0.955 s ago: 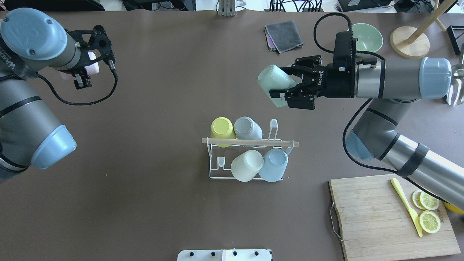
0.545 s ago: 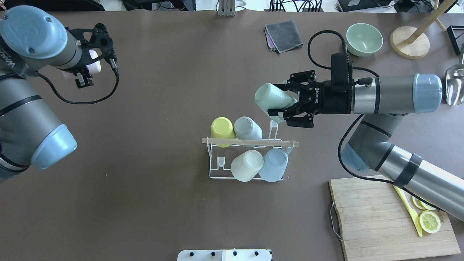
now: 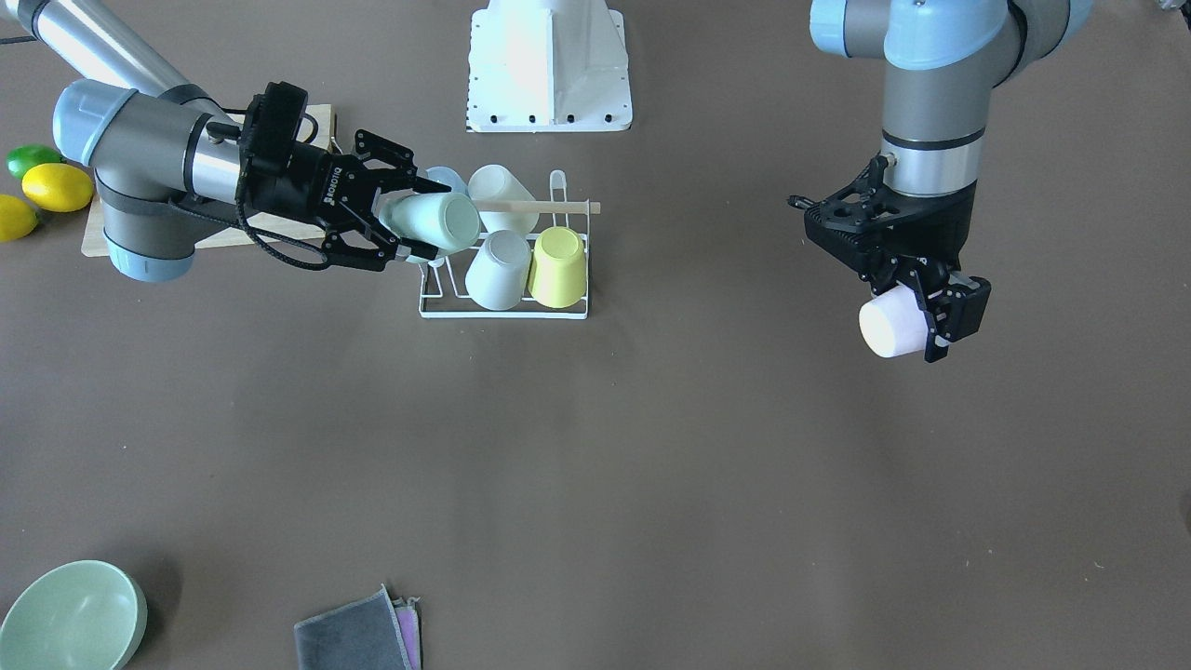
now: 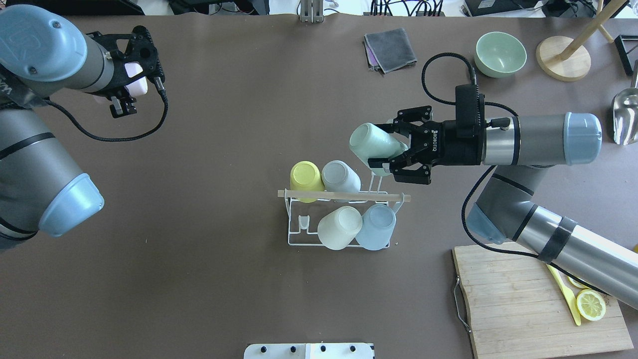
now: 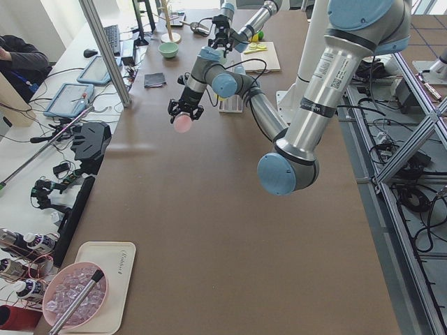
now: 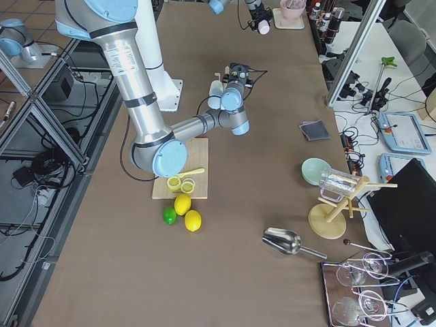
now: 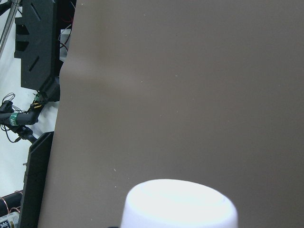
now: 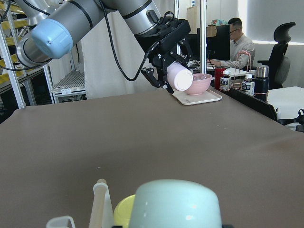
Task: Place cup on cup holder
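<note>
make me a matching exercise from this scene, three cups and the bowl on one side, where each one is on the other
Things:
1. mint cup
2. pink cup
3. yellow cup
4. green bowl

Places:
A. upside down on the cup holder
B. held in the left claw
C. standing on the table
D. held in the right claw

Pairs: 1-D, 2-B, 3-A, 4-C

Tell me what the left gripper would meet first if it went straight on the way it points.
Most likely the bare table. The left gripper, holding a pink cup, points slanting downward, and its wrist view shows only tabletop beyond the cup.
</note>
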`<state>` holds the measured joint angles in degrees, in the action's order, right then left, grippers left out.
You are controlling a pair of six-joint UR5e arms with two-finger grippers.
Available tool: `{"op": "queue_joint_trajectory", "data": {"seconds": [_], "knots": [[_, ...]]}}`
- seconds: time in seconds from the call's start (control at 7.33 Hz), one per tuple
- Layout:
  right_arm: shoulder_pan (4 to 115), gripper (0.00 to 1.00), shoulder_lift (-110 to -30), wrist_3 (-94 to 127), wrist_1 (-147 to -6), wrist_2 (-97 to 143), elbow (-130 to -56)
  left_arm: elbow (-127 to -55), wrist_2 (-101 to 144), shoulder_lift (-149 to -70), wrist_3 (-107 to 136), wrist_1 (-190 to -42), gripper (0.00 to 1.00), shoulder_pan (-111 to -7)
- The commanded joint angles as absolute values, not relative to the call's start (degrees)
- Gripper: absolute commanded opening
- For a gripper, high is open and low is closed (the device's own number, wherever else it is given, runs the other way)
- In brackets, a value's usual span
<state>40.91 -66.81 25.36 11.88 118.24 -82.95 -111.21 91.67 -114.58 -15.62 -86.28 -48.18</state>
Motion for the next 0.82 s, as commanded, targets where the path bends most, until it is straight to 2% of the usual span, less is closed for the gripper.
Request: {"op": "queue_joint_trajectory", "data": {"seconds": [0.0,0.41,0.68], "knots": [[39.56,0.0,-66.62,24.79,13.18,116.03,-81.57,-111.53,93.15,-112.43,-13.45,-93.56,0.4,-47.9],[38.5,0.0,-66.27,24.78,15.45,114.79,-79.91,-115.21,95.45,-110.76,-12.75,-97.97,0.4,-47.81],[37.62,0.0,-66.53,24.79,16.52,114.26,-79.63,-115.14,95.36,-110.39,-12.05,-105.25,0.38,-47.03]]}}
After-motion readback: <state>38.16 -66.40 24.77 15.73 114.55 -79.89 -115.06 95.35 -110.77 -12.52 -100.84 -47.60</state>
